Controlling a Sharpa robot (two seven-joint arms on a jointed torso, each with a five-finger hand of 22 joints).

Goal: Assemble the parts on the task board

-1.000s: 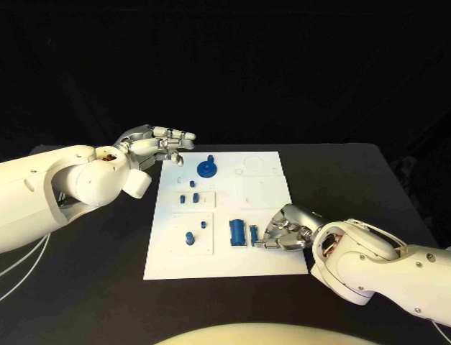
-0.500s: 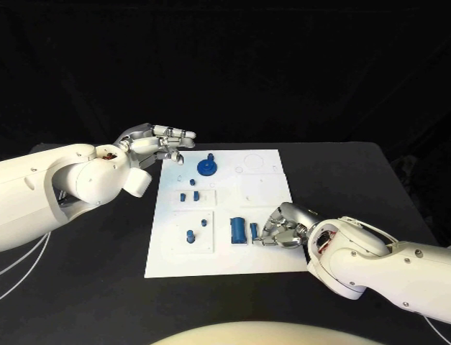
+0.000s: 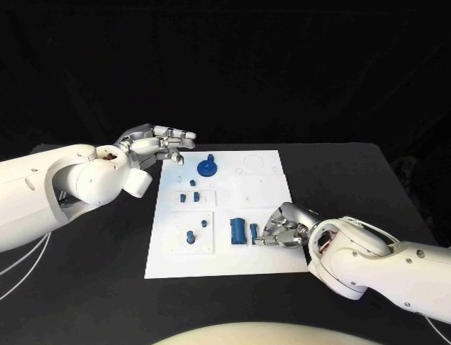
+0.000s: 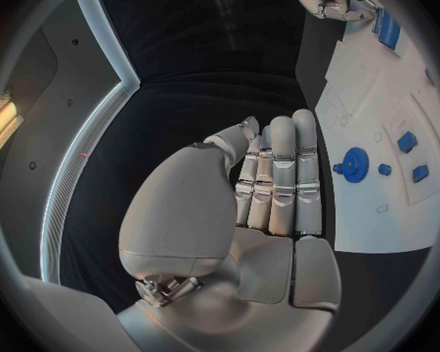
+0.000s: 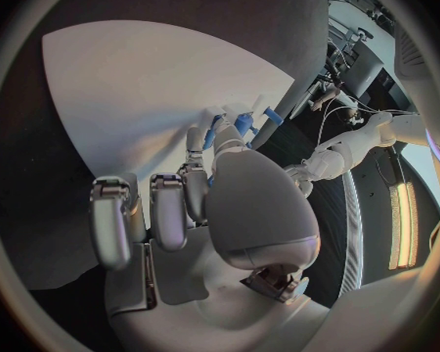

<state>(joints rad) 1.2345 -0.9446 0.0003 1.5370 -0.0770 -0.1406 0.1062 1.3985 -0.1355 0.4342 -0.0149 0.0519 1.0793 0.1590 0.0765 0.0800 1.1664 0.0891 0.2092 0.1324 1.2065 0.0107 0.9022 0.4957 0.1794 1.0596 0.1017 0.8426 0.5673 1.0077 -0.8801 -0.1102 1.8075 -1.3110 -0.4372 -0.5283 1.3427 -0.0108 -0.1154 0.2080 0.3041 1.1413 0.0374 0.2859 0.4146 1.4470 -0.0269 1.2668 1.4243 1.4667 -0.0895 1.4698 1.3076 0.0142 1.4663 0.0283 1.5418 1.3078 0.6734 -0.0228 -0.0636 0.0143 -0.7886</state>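
Note:
The white task board (image 3: 267, 194) lies mid-table. A blue gear (image 3: 206, 168) sits near its far left part, small blue pegs (image 3: 189, 196) stand in the middle left, and more pegs (image 3: 191, 236) nearer. A blue block (image 3: 237, 230) and a thin blue peg (image 3: 254, 233) lie near the right edge. My right hand (image 3: 284, 228) hovers over the board there, fingers curled down beside the thin peg (image 5: 242, 123); a grip on it is unclear. My left hand (image 3: 161, 144) hovers off the board's far left corner holding nothing, its fingers (image 4: 279, 180) straight, side by side, beside the gear (image 4: 354, 165).
Black table (image 3: 101, 244) surrounds the board on all sides. The board's far right part (image 3: 258, 167) carries only white recesses. My right forearm (image 3: 391, 269) lies across the table's near right corner; my left arm (image 3: 49, 190) covers the left side.
My right hand has stayed beside the thin blue peg. The left hand and the parts stay where they were.

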